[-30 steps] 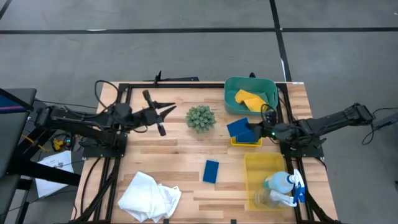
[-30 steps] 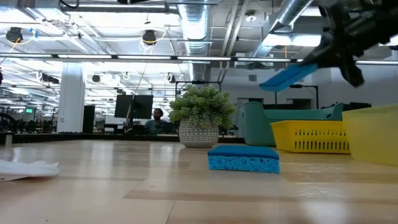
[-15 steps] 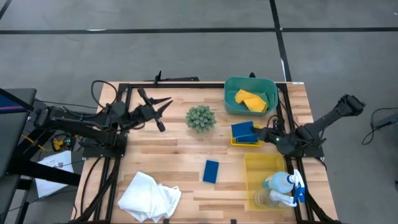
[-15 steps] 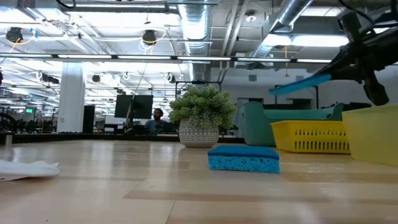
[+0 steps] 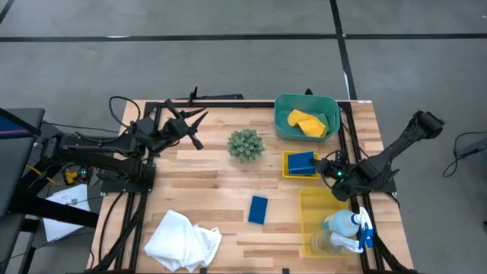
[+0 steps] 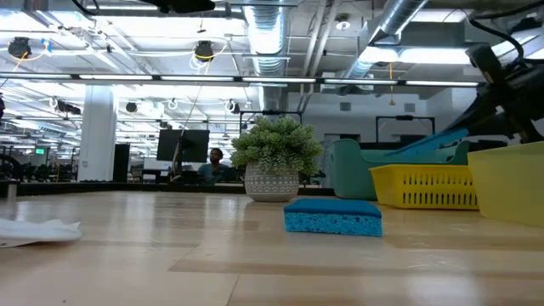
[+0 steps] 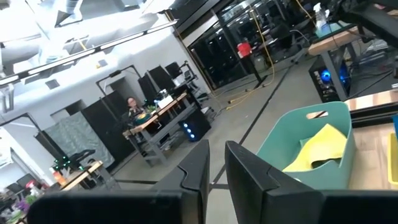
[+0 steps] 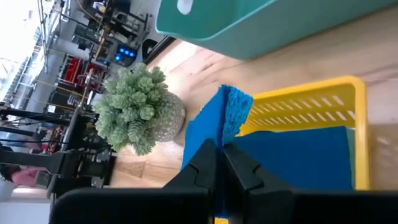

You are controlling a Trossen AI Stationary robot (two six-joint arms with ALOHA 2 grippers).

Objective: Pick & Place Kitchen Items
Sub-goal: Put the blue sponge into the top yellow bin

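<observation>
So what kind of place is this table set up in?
Most likely a robotics lab or workshop inside a large open office: exposed ceiling ducts and strip lights overhead, rows of desks with monitors behind the wooden table, where two arms work.

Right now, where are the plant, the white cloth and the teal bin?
plant [image 5: 245, 144]: high view, centre of its spiky top.
white cloth [image 5: 183, 240]: high view, middle of the folds.
teal bin [image 5: 282, 124]: high view, left rim.

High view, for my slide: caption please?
Right gripper lowers a blue sponge into the small yellow basket.
</observation>
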